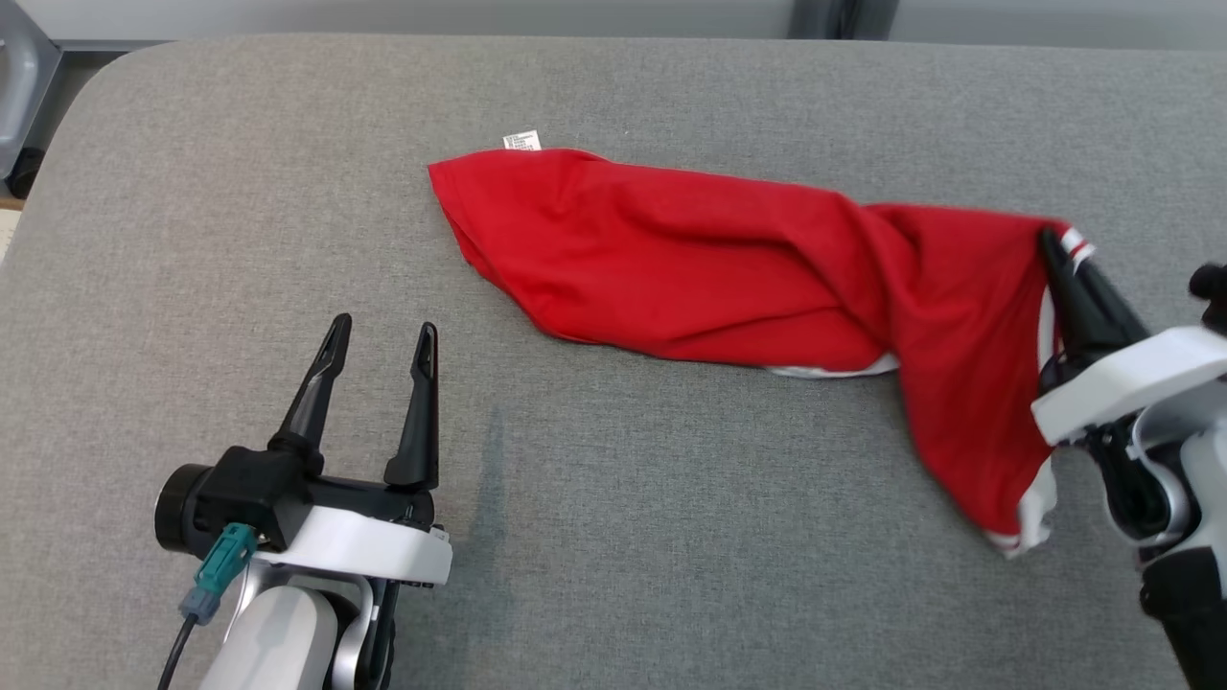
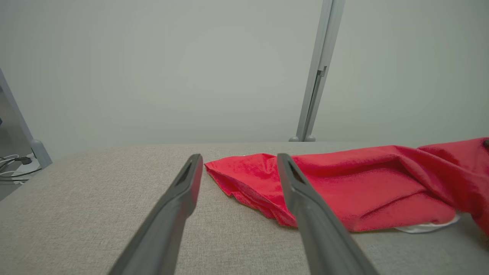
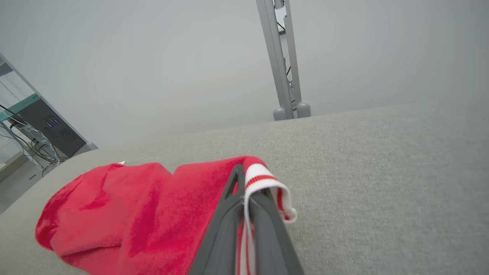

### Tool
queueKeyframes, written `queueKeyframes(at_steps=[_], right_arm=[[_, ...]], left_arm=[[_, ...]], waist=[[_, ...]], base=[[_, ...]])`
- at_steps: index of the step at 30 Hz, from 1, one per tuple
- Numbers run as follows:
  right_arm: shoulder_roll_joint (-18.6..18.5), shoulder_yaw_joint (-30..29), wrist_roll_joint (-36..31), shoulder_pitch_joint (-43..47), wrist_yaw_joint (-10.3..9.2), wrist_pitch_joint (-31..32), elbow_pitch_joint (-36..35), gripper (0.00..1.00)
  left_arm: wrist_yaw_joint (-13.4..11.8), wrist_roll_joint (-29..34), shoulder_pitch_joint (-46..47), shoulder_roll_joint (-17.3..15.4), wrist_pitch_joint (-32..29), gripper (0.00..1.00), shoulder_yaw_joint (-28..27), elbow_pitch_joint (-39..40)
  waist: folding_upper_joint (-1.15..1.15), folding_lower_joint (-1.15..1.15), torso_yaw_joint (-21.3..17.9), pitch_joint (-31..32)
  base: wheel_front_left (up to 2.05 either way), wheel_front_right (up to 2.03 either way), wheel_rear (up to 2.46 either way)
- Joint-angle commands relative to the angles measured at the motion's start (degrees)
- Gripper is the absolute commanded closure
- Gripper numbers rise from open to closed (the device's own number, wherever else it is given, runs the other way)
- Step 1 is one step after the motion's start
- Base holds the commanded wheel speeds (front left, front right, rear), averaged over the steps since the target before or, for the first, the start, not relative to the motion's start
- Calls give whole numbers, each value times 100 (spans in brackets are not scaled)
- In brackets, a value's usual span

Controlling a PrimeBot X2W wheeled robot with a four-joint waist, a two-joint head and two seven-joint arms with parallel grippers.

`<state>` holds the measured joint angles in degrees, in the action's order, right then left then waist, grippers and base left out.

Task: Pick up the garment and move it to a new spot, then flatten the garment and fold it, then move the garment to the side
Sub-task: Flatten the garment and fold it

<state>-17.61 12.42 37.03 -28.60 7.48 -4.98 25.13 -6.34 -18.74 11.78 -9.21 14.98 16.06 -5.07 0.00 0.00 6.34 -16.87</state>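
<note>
One wide table [image 1: 240, 192], padded in grey woven fabric with a rounded far-left corner, carries everything here. On it lies a single red knit garment [image 1: 671, 259] with white-and-red striped trim, bunched into a long creased band that runs from about the middle of the surface out to the right; its left end rests flat in a pointed corner, and on the right a flap drops toward the near edge (a sliver of white edging shows under the band's near side). Two arms reach in from the near side, each with two long dark fingers. The left gripper [image 1: 383, 331] sits low at the left over bare fabric, its white wrist housing level and both fingers pointing away from the robot, spread wide with nothing between them; the garment's left end lies ahead of it and to the right, apart from the fingertips. The right gripper [image 1: 1050, 241] comes in from the right edge with its wrist tilted, fingers slanting up and inward, pressed together on the garment's right end, where one striped cuff [image 3: 263, 177] curls over the finger nearer the table's edge. One small white printed label [image 1: 522, 140] pokes out from the garment's far-left edge.
</note>
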Motion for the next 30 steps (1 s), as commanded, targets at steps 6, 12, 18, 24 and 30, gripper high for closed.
queueKeyframes(at_steps=[6, 12, 18, 24, 30], right_arm=[[-356, 372, -470, -424, 3, -616, -362, 100], [-783, 1651, -1334, -124, 2, -740, -1295, 100], [-981, 2528, -1321, 653, 2, -365, -1606, 100], [-936, 2764, -1043, 1369, 2, -225, -1274, 100], [-767, 2432, -732, 1846, -9, -409, -505, 100]], left_arm=[[76, 106, -1, 28, 25, 0, -145, 17], [127, 167, -88, 65, 25, 0, -249, 22], [170, 213, -109, 109, 25, 0, -312, 27], [219, 252, -84, 127, 26, 0, -350, 15], [243, 281, -109, 129, 26, 0, -395, 10]], waist=[[0, 0, -112, 43], [0, 0, -264, 91], [0, 0, -397, 88], [0, 0, -483, 68], [0, 0, -517, 88]], base=[[0, 0, 0], [0, 0, 0], [0, 0, 0], [0, 0, 0], [0, 0, 0]])
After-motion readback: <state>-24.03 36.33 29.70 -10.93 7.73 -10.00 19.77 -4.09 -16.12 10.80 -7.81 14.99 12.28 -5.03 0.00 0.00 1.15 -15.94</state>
